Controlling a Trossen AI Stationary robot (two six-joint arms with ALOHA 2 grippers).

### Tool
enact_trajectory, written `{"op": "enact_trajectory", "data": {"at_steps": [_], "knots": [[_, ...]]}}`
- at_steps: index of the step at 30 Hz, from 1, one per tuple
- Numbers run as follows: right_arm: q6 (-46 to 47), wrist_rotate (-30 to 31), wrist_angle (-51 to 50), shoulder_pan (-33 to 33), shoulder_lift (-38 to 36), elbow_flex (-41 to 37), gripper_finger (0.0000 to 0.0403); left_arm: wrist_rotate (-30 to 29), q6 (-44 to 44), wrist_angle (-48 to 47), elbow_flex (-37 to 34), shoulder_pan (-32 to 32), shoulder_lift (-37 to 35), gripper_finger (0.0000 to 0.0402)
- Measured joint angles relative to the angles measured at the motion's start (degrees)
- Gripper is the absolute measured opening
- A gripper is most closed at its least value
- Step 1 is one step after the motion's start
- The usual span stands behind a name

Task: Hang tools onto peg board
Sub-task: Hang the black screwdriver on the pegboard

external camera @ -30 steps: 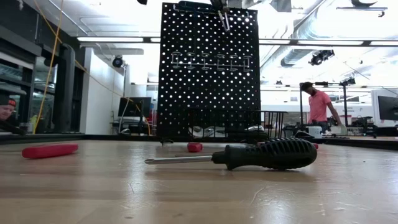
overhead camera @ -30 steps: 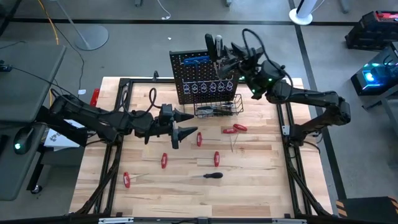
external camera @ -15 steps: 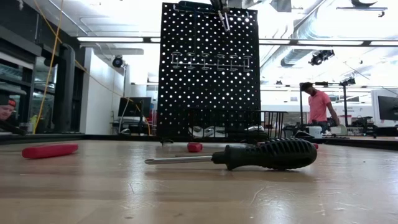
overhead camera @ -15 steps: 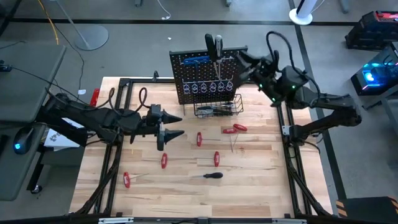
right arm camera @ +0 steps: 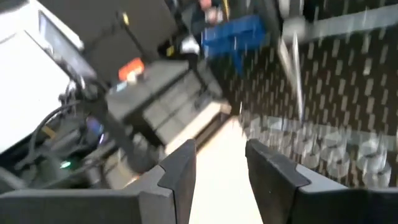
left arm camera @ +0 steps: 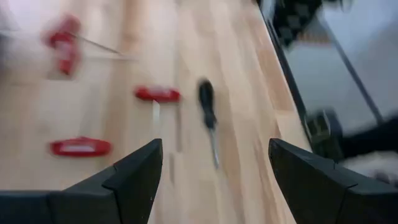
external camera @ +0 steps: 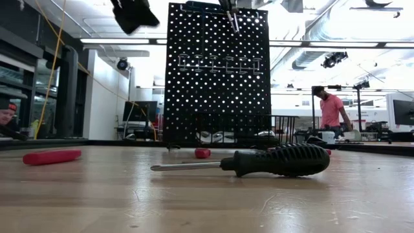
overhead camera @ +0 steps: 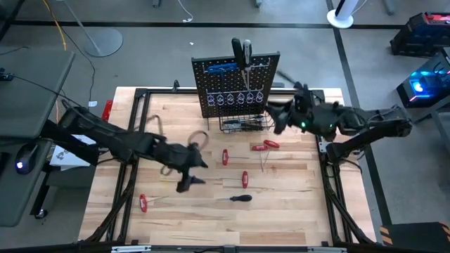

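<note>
The black peg board [overhead camera: 235,88] stands upright at the table's far side. A blue key [overhead camera: 221,68] and two black-handled tools [overhead camera: 242,53] hang on it, and a wire basket [overhead camera: 246,124] is fixed at its foot. Several red-handled tools [overhead camera: 225,157] and a black screwdriver [overhead camera: 239,199] lie flat on the wood. My left gripper [overhead camera: 188,174] hovers open over the table's middle left, above the red handles [left arm camera: 157,94] and the screwdriver [left arm camera: 207,106]. My right gripper [overhead camera: 275,118] is open and empty, just right of the basket, facing the board [right arm camera: 348,93].
A black frame [overhead camera: 140,95] runs round the tabletop's edges. Two T-handled red tools [overhead camera: 266,145] lie near the basket. Bare wood lies along the near edge. A person in a red shirt [external camera: 331,107] stands far behind the table.
My left gripper has sunk toward the table's near edge and tipped to point downward, staying open. My right gripper has drawn back from the top of the peg board, swung right, then come down beside the basket while rolling. The hanging tools have stayed in place.
</note>
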Motion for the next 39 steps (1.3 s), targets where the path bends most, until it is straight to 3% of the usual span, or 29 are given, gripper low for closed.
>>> {"op": "enact_trajectory", "data": {"at_steps": [5, 10, 21, 32, 35, 39], "knots": [[10.34, 0.01, -10.08, 6.42, -0.01, 0.0, 0.0133, 5.58, 3.32, 10.7, 0.0, -0.29, 10.37, 0.0285], [15.74, 2.61, -17.23, 13.84, -0.03, 0.0, 0.0133, 2.03, 2.23, 19.63, 4.34, -1.6, 21.88, 0.0284], [21.89, 10.1, -30.44, 28.07, -0.01, 0.0, 0.0133, -11.83, 0.62, -3.09, 32.67, -4.94, 45.97, 0.0284], [20.42, 14.69, -32.05, 32.39, -0.01, 0.0, 0.0133, -12.56, -3.05, -11.67, 42.42, -6.5, 57.16, 0.0281], [20.33, 15.53, -31.65, 32.68, -0.01, 0.0, 0.0133, -11.82, -4.94, -14.55, 43.43, -6.52, 58.02, 0.0245], [20.29, 16.96, -30.12, 33.17, -0.01, 0.0, 0.0133, -8.56, -7.98, -15.35, 44.17, -5.82, 58.44, 0.0103]]}}
